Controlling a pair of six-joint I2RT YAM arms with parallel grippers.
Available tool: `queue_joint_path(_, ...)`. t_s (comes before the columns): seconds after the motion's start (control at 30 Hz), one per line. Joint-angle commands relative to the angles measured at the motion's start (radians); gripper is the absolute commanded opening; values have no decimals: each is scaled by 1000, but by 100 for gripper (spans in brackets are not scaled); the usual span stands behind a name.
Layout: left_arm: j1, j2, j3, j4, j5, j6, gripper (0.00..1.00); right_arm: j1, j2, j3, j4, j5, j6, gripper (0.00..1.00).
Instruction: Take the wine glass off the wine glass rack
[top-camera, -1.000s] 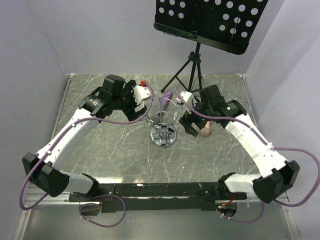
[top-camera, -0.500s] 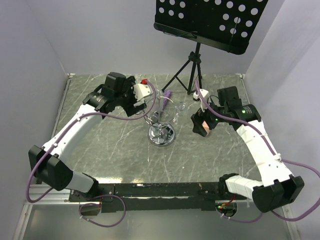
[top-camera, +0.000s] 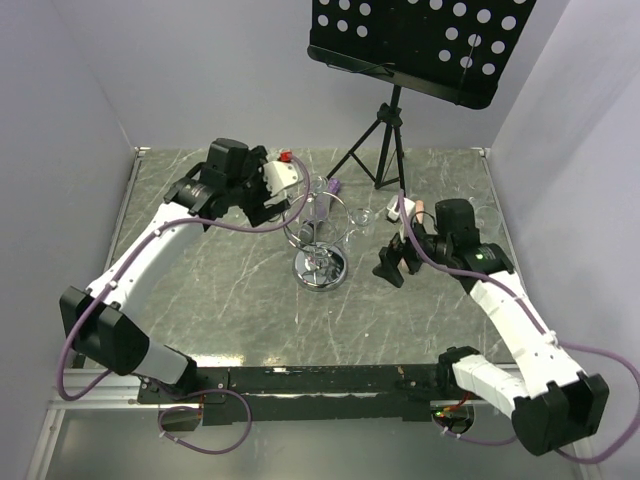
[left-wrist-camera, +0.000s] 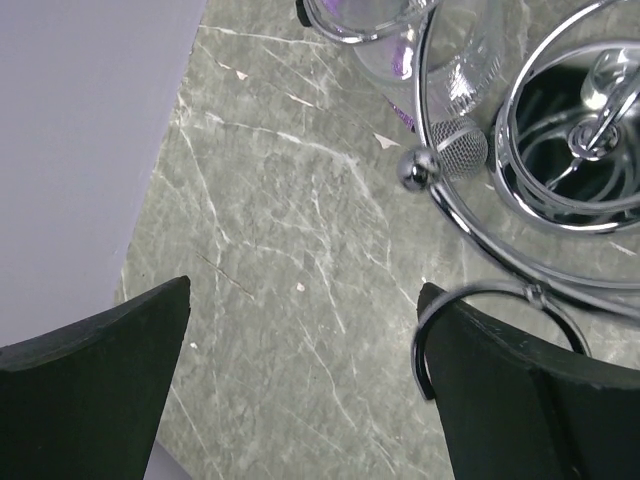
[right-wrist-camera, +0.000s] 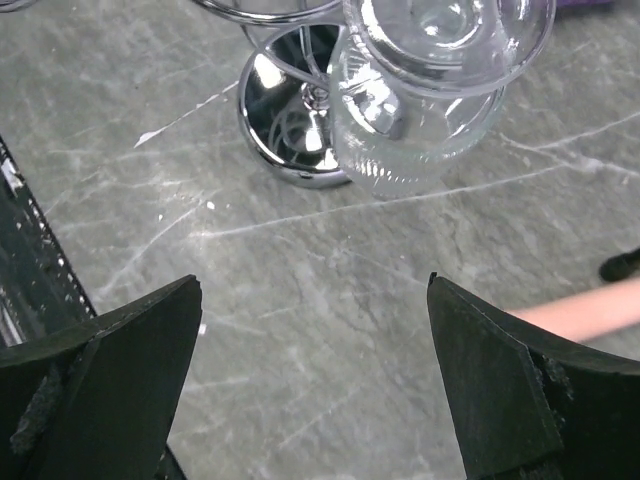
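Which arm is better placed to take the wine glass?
Probably right: the wine glass sits ahead of the open right fingers, while wire of the wine glass rack crosses before the left fingers.

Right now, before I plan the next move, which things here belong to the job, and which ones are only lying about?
Belong to the job:
- wine glass, hanging on the rack
- rack
- left end effector and right end effector, both open

Only lying about:
- music stand
- purple microphone, beyond the rack
- pink stick
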Motion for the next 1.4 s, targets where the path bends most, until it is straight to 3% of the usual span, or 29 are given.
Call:
queue_joint_path(0.0,2,-81,0,-65,-9,29,100,-9,26,-70,245,-58,65,100)
queue_joint_path(0.37,1,-148,-27,-113,106,3,100,-14,154,-121,502,-58,195,100)
queue_joint_path(0.7,-1,-177,-37,-105,72,-24,100,-12,223,-185,773,-42,376,100)
queue_joint_path(1.1,1,-160,5,-131,60,-30,100,-3,267,-239,947,-19,479,99)
queue_joint_path(1.2,2,-150,20,-136,59,-32,100,-3,252,-256,979,-9,522,91)
queue_joint_path(1.37,1,-148,16,-131,62,-34,100,-3,226,-264,977,-9,527,65)
